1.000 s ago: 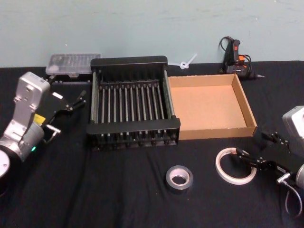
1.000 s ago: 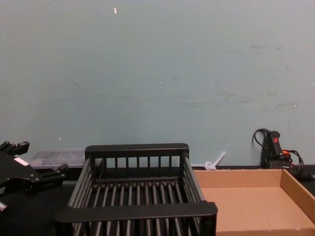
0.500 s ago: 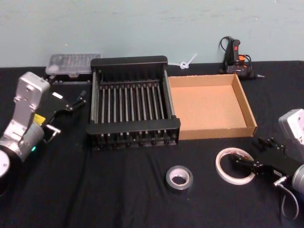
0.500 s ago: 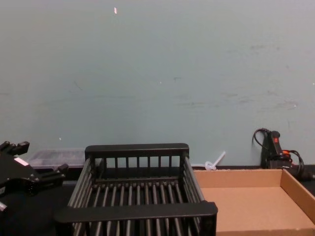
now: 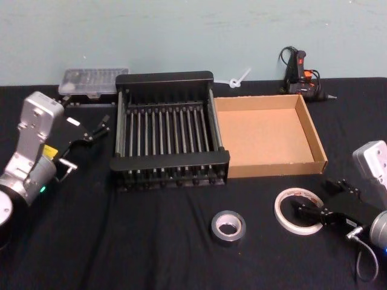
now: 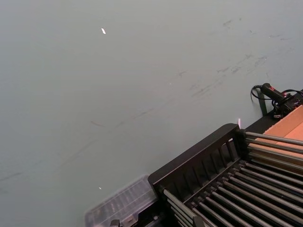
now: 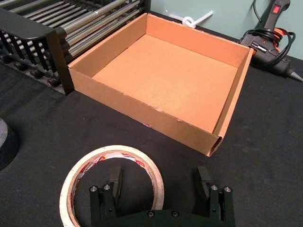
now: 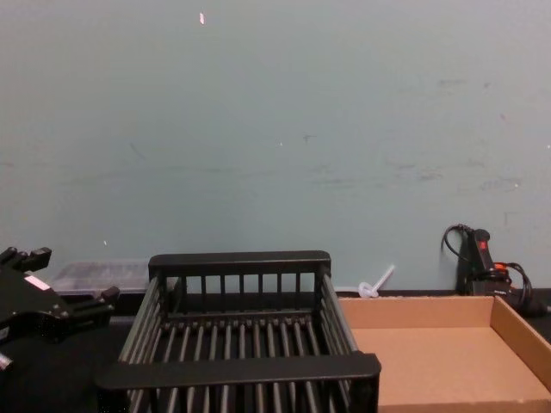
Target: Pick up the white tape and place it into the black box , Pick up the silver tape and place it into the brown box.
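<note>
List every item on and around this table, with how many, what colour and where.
white tape: one, white, flat on the cloth in front of the brown box
silver tape: one, grey-silver, front centre
black box: one, black, middle
brown box: one, tan, right of the black box
clear plastic case: one, transparent, back left
glue gun: one, black with orange, back right
white plastic piece: one, by the wall
table cloth: one, black
left gripper: open, left of the black box
right gripper: open, one finger inside the white tape
</note>
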Robot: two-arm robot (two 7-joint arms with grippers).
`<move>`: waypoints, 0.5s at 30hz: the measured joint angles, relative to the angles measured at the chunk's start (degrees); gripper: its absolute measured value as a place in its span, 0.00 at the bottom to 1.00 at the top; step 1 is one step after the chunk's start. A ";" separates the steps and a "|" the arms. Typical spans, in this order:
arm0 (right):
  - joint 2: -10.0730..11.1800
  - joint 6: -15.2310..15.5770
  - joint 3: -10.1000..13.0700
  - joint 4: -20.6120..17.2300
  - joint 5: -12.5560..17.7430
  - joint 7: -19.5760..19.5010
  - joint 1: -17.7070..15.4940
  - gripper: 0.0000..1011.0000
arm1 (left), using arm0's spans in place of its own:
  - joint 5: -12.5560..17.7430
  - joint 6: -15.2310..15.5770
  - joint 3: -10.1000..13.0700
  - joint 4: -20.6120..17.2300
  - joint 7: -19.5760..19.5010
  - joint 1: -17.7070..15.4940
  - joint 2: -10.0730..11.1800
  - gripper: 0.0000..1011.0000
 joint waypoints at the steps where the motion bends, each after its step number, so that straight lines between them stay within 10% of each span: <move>1: -0.13 0.09 0.09 0.04 -0.11 0.23 -0.02 0.99 | 0.00 0.00 0.00 0.00 0.00 0.00 0.00 0.99; 15: -1.25 0.52 0.70 0.26 -1.35 2.24 -0.33 0.99 | 0.00 0.00 0.00 0.00 0.00 0.00 0.00 0.99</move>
